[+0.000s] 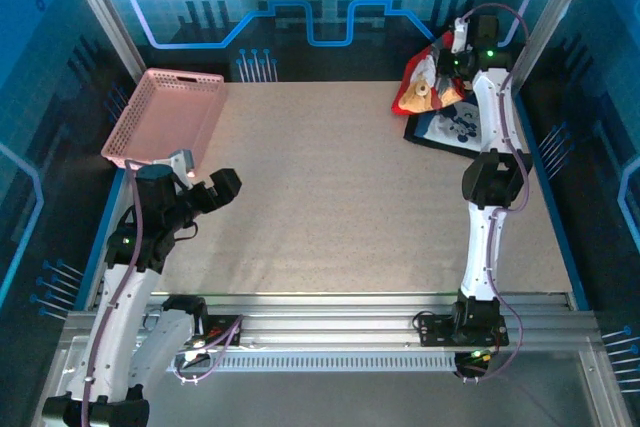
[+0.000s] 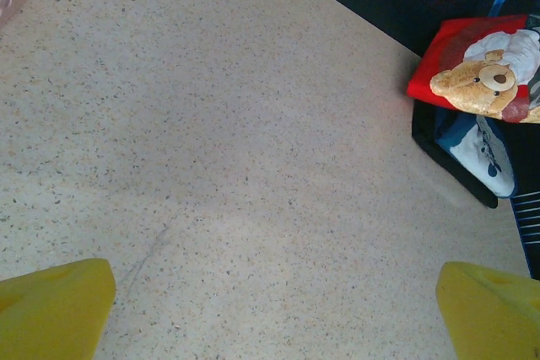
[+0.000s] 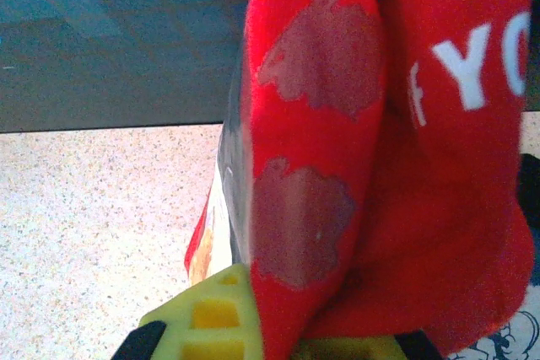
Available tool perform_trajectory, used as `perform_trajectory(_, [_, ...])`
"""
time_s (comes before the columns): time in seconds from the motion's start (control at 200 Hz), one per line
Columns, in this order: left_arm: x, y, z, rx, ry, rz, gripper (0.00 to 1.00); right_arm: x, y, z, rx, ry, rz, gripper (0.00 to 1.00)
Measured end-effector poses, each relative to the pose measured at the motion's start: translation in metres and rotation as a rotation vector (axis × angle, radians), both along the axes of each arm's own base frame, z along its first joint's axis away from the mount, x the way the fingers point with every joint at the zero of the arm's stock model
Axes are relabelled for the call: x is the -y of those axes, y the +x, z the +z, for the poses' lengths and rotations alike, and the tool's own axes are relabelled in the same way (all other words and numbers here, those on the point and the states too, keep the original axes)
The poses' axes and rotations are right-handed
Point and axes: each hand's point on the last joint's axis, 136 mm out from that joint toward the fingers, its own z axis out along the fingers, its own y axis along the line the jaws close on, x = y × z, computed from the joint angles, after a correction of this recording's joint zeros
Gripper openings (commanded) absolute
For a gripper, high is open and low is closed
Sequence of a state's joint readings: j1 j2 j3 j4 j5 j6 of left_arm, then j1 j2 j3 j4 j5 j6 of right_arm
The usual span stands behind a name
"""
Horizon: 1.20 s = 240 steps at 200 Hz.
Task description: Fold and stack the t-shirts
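The right gripper (image 3: 287, 335) pinched the bright red teddy-bear cloth t-shirt (image 3: 337, 166), likely to stack it on the dark navy cloth t-shirt (image 1: 445, 129); the left gripper (image 2: 277, 309) gaped wide.

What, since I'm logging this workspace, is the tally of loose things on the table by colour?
Red: 1, the red t-shirt
Navy: 1, the navy t-shirt
Pink: 1, the pink basket
Total: 3
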State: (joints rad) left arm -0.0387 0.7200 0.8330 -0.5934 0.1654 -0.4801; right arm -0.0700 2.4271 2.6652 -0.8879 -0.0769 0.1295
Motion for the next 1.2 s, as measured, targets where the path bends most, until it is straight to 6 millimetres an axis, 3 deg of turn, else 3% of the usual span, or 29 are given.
perform_trajectory(0.25, [0.001, 0.0, 0.0, -0.006, -0.015, 0.006, 0.99, 0.007, -0.005, -0.004, -0.022, 0.044, 0.015, 0.0])
perform_trajectory(0.355, [0.003, 0.001, -0.003, -0.018, -0.016, -0.001, 0.99, 0.008, -0.023, -0.032, -0.12, 0.086, 0.003, 0.0])
perform_trajectory(0.465, [0.013, 0.009, -0.007, -0.036, -0.033, -0.023, 0.99, 0.012, -0.059, -0.067, -0.235, 0.172, -0.03, 0.0])
perform_trajectory(0.62, [0.063, 0.028, -0.025, -0.1, -0.015, -0.168, 0.99, 0.04, -0.093, -0.087, -0.299, 0.252, -0.135, 0.0])
perform_trajectory(0.83, [0.13, 0.068, -0.039, -0.145, -0.009, -0.305, 0.99, 0.083, -0.1, -0.086, -0.282, 0.293, -0.23, 0.0])
perform_trajectory(1.03, [0.17, 0.101, -0.034, -0.123, -0.021, -0.369, 0.99, 0.104, -0.091, -0.086, -0.284, 0.284, -0.264, 0.0])
perform_trajectory(1.201, [0.187, 0.111, -0.04, -0.135, -0.032, -0.385, 0.99, 0.116, -0.088, -0.094, -0.299, 0.292, -0.284, 0.01])
